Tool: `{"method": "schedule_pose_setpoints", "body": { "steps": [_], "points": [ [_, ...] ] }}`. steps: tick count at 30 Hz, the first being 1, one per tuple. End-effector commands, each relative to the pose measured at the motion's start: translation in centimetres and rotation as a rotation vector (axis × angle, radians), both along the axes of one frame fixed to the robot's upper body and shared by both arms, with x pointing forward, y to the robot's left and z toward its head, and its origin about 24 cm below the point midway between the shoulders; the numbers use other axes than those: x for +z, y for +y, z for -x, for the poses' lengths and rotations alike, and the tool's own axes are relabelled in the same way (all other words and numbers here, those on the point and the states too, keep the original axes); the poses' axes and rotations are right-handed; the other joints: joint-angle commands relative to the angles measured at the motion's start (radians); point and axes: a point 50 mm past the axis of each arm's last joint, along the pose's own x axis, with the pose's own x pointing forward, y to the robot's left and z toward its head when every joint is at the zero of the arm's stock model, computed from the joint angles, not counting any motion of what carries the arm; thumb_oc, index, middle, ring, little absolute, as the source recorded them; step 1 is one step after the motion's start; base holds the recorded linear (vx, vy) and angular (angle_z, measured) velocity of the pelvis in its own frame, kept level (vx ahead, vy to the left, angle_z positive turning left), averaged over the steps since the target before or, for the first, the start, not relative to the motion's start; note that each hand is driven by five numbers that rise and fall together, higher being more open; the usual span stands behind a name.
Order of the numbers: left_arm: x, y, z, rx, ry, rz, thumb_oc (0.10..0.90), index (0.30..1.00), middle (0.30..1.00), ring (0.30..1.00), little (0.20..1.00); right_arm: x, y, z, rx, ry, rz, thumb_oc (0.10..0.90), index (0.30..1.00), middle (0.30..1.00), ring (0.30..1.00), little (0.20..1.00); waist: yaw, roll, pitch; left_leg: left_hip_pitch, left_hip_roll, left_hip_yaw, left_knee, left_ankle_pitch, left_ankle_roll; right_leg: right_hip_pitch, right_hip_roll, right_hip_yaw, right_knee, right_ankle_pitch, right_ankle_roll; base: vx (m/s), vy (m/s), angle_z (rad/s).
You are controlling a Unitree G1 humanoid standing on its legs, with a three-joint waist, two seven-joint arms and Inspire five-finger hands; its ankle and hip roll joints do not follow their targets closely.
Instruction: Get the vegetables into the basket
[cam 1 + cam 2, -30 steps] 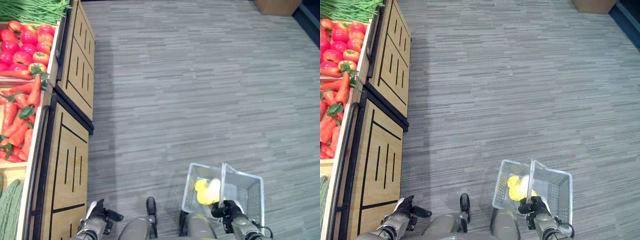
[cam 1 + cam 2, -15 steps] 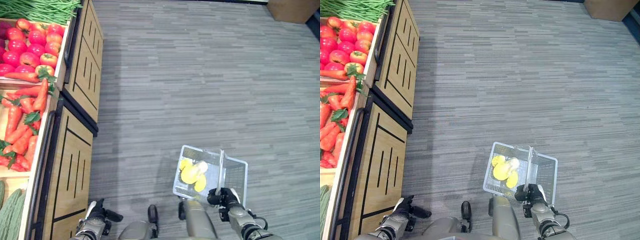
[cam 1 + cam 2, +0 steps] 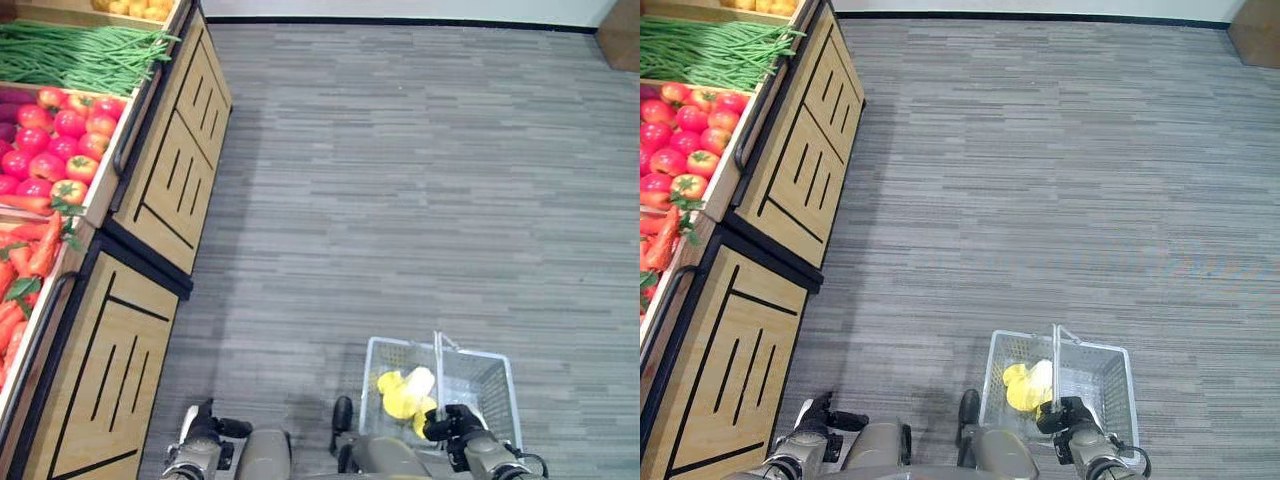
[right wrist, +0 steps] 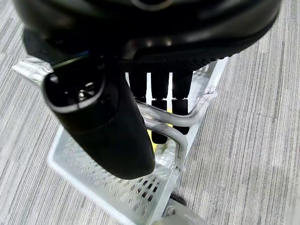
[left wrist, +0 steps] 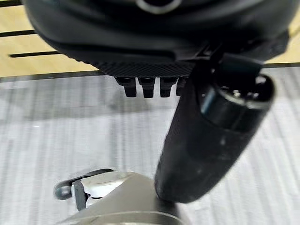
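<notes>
Left eye view: the silver wire basket (image 3: 470,375) hangs low at the robot's right side by its upright metal handle (image 3: 437,360), so the yellow vegetables (image 3: 404,392) stay settled inside it; the right hand (image 3: 457,427) is on the handle's top bar
Right eye view: the wooden produce stand (image 3: 770,200) runs along the robot's left, yellow produce at the far end, then long green beans, red tomatoes (image 3: 680,135) next, orange carrots (image 3: 660,245) nearest, all well apart from the basket across the grey striped floor (image 3: 1040,150); I'd judge more picking lies ahead
Left wrist view: the left hand (image 5: 154,47) holds nothing, fingers open with only the tips (image 5: 146,87) peeking out, the thumb jutting forward, tucked out of the way, I'd say
Right wrist view: fingers (image 4: 159,93) hooked over the handle bar, thumb (image 4: 101,126) in front, a carrying grip
</notes>
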Motion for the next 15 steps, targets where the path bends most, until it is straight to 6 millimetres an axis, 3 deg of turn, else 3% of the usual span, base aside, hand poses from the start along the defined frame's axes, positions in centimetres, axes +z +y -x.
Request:
{"method": "schedule_pose_setpoints", "body": {
  "steps": [1,2,4,5,9,15],
  "points": [
    [-0.7,-1.1,1.2,-0.059,0.057,-0.001,0.900,1.000,1.000,1.000,1.000,0.1,-2.9,3.2,-0.047,0.068,0.079,0.400,0.300,0.300,0.300,0.300,-0.011,0.032,-0.012,0.083,-0.064,0.039,-0.417,0.066,0.081,-0.090,-0.100,0.049,0.090,-0.069,0.134,0.18,0.251,0.72],
    [-0.7,-1.1,1.2,-0.080,0.062,-0.013,0.900,1.000,1.000,1.000,1.000,0.1,-3.3,3.6,-0.049,0.082,0.096,0.400,0.300,0.300,0.300,0.300,-0.005,0.045,-0.019,0.046,-0.072,0.020,-0.495,0.132,0.075,-0.074,-0.100,0.042,0.091,-0.074,0.134,0.25,0.359,0.57],
    [-0.6,-0.8,1.1,-0.078,0.058,-0.010,0.900,1.000,1.000,1.000,1.000,-0.1,-2.4,3.2,-0.031,0.079,0.077,0.400,0.300,0.300,0.300,0.300,0.001,0.040,-0.020,0.075,-0.080,0.015,-0.460,0.081,0.095,-0.070,-0.103,0.093,0.130,-0.089,0.148,0.33,0.580,-0.39],
    [-0.5,0.2,1.5,-0.089,0.075,-0.041,0.900,1.000,1.000,1.000,1.000,-0.3,-1.8,3.2,-0.028,0.082,0.067,0.400,0.300,0.300,0.300,0.300,0.012,0.021,-0.026,0.095,-0.096,0.065,-0.416,0.020,0.129,-0.055,-0.130,0.138,0.131,-0.076,0.181,0.26,0.633,-0.95],
    [-0.2,1.2,1.4,-0.065,0.063,-0.061,0.900,1.000,1.000,1.000,1.000,-0.4,-1.3,2.7,0.000,0.084,0.057,0.400,0.300,0.300,0.300,0.300,0.031,0.008,-0.018,0.106,-0.109,0.092,-0.398,-0.014,0.159,-0.067,-0.144,0.174,0.145,-0.057,0.200,0.09,0.324,-0.66],
    [0.0,1.8,1.5,-0.056,0.068,-0.074,0.900,1.000,1.000,1.000,1.000,-0.4,-1.0,2.5,0.018,0.089,0.047,0.400,0.300,0.300,0.300,0.300,0.046,-0.003,-0.014,0.108,-0.135,0.090,-0.387,-0.043,0.192,-0.078,-0.167,0.175,0.159,-0.009,0.226,0.04,0.214,-0.08]
  ]
}}
